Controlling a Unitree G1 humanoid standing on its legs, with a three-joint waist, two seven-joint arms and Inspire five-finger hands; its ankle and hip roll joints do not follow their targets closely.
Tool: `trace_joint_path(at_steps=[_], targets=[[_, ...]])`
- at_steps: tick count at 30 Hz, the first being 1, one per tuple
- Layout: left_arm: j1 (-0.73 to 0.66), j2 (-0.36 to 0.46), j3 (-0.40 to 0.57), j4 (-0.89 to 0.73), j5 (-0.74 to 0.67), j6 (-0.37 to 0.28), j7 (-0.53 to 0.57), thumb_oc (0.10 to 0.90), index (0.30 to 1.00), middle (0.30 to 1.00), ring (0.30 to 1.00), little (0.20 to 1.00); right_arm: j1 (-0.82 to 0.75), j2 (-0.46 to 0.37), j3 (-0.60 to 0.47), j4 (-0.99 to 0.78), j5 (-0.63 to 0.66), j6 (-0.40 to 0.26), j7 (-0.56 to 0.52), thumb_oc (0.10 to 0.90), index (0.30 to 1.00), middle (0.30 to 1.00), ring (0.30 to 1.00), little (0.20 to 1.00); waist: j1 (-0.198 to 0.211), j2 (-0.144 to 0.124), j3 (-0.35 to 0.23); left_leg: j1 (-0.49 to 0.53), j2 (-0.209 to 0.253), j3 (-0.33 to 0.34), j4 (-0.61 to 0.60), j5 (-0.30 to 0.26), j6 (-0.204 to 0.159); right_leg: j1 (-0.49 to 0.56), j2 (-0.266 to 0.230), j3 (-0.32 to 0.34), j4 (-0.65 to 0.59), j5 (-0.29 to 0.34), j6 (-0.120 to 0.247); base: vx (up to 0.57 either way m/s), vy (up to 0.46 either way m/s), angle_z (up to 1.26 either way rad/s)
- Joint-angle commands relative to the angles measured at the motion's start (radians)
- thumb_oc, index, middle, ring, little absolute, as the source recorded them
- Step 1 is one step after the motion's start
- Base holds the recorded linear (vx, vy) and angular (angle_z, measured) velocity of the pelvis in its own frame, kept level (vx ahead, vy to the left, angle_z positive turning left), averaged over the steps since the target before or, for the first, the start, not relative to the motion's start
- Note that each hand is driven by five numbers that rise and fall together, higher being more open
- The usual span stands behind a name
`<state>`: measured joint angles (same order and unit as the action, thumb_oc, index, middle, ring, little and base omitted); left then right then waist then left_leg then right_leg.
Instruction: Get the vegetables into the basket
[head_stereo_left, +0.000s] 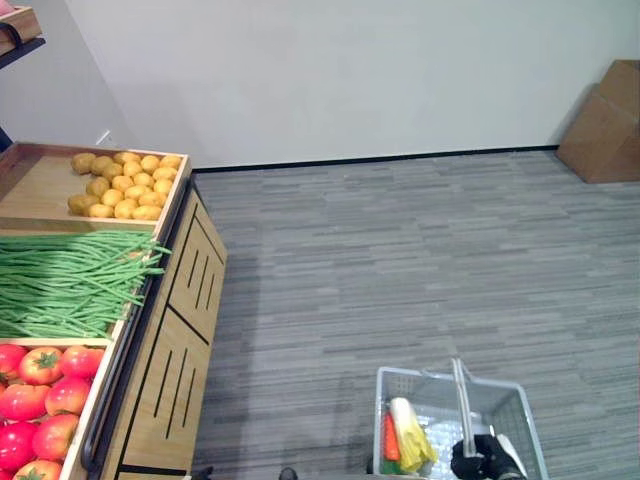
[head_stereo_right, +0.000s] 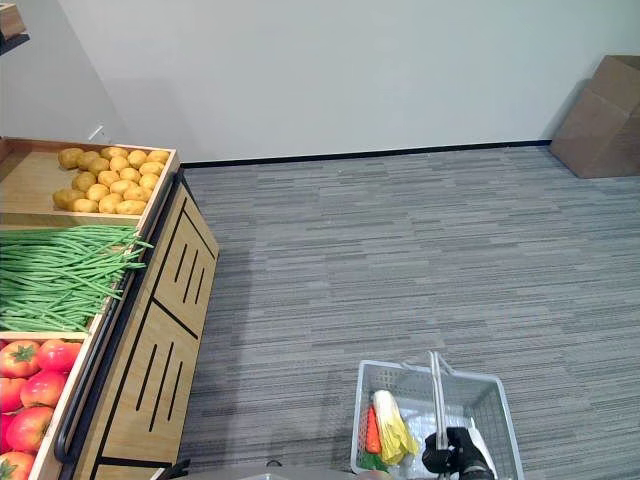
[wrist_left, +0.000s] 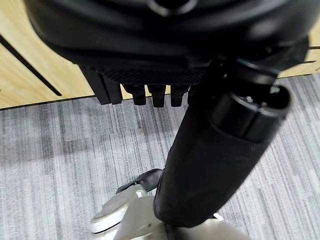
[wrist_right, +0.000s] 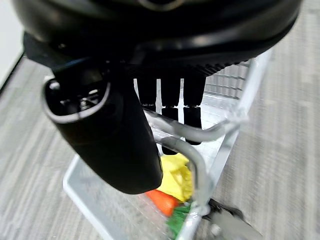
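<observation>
Wooden produce stand (head_stereo_left: 170, 380) well left of basket (head_stereo_left: 400, 385); right hand (head_stereo_left: 480, 458) fingers (wrist_right: 170, 97) clasping basket handle (head_stereo_left: 462, 400); left hand (wrist_left: 150, 55) fingers relaxed.

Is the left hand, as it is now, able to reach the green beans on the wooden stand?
Probably yes. The left hand hangs open and holds nothing, low beside the wooden stand. The green beans lie uncovered on top, so it would have to rise first. The right hand holds the basket.

Head eyes look down on basket (head_stereo_left: 520, 410); wrist cameras face floor (wrist_left: 60, 150) closely
</observation>
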<state>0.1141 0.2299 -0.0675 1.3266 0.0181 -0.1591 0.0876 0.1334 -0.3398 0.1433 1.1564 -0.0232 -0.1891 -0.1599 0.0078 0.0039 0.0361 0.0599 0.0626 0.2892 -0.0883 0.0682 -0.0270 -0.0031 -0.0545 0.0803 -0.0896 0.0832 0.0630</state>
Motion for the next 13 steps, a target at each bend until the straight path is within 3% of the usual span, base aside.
trace_joint_path(at_steps=[1,5,13], targets=[[-0.046,-0.001,0.011,0.015,-0.039,-0.008,0.004,0.900,1.000,1.000,1.000,1.000,-0.069,-0.017,0.028,-0.007,0.003,-0.053,0.003,0.400,0.300,0.300,0.300,0.300,0.001,-0.050,0.003,0.035,0.039,-0.026,0.001,-0.013,-0.067,-0.011,-0.101,-0.048,0.034,0.043,0.102,0.00,-0.006,-0.10],[-0.067,-0.012,-0.007,0.034,-0.033,-0.001,0.004,0.900,1.000,1.000,1.000,1.000,-0.063,0.048,0.018,0.102,0.084,-0.036,0.037,0.400,0.300,0.300,0.300,0.300,-0.006,-0.049,-0.002,0.041,0.041,-0.021,0.001,-0.015,-0.067,-0.010,-0.097,-0.045,0.036,0.040,0.101,-0.01,-0.003,-0.02],[-0.081,-0.033,-0.043,0.042,-0.035,0.003,-0.003,0.900,1.000,1.000,1.000,1.000,-0.062,0.088,0.029,0.193,0.075,-0.007,0.053,0.400,0.300,0.300,0.300,0.300,-0.011,-0.043,-0.005,0.043,0.044,-0.023,0.001,-0.014,-0.069,-0.009,-0.096,-0.045,0.041,0.038,0.097,0.00,0.000,0.00]])
